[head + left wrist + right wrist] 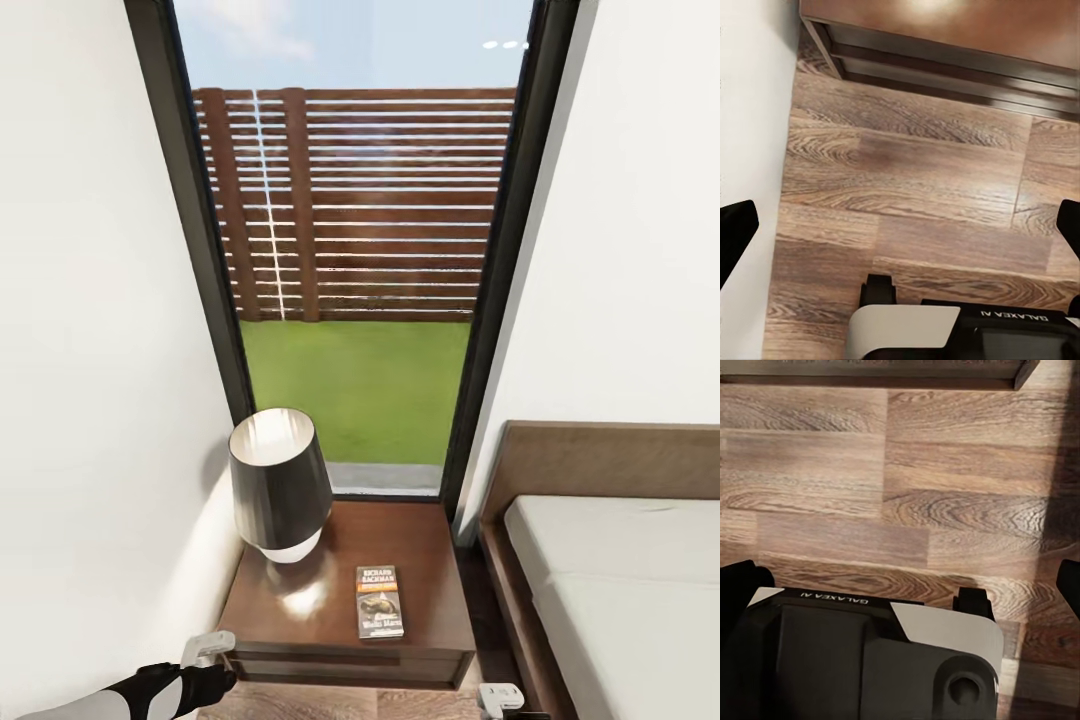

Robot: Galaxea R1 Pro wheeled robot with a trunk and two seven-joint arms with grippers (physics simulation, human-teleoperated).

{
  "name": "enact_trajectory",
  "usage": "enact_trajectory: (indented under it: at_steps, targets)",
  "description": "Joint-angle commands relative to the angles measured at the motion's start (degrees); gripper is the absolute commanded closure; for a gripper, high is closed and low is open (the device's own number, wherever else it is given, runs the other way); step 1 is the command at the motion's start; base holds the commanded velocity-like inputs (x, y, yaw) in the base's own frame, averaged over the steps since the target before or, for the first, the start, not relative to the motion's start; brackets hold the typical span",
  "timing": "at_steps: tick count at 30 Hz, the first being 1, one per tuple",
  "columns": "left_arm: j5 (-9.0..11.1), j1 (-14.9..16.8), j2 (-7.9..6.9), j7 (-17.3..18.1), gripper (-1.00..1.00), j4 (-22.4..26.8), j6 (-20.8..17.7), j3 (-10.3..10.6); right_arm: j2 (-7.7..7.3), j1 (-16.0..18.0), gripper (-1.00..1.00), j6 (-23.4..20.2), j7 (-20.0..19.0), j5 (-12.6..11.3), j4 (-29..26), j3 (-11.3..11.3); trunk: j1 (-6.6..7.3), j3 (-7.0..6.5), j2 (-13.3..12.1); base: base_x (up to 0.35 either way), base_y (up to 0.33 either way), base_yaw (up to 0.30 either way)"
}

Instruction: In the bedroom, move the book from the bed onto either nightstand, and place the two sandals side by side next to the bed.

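The book [380,601] lies flat on the glossy top of the dark nightstand [420,560], toward its front right, with no gripper touching it. To its right stands the bed [610,570] with its brown headboard and off-white mattress. My left arm [170,688] hangs low in front of the nightstand's left corner. In the left wrist view my left gripper [904,225] is open over bare wood floor, just short of the nightstand [945,30]. My right gripper [900,585] is open too, with floor planks between its fingers. The two sandals are out of view.
A black-shaded lamp [280,485] occupies the nightstand's back left. A white wall [90,400] runs close along the left. Behind the nightstand is a tall dark-framed window [350,300] onto grass and a slatted fence. A narrow floor strip separates nightstand and bed.
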State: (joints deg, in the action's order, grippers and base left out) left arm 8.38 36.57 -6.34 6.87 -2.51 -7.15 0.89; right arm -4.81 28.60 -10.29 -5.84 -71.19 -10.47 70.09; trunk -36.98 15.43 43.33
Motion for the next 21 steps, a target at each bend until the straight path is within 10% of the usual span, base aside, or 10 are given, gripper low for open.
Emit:
enact_trajectory:
  at_steps: [1,21]
  targets:
    - [0.6,0.1,-0.01,0.2,-1.00,-0.1,-0.1,0.1,-0.04,0.1,-1.00,-0.2,-0.1,-0.2,-0.1,0.2,0.21,-0.11,-0.4,0.000,0.000,0.002]
    - [0.6,0.1,0.07,0.2,-1.00,-0.1,-0.1,0.2,-0.02,0.1,-1.00,-0.1,-0.1,-0.3,-0.1,0.2,4.61,-5.08,-8.4,0.000,0.000,-0.004]
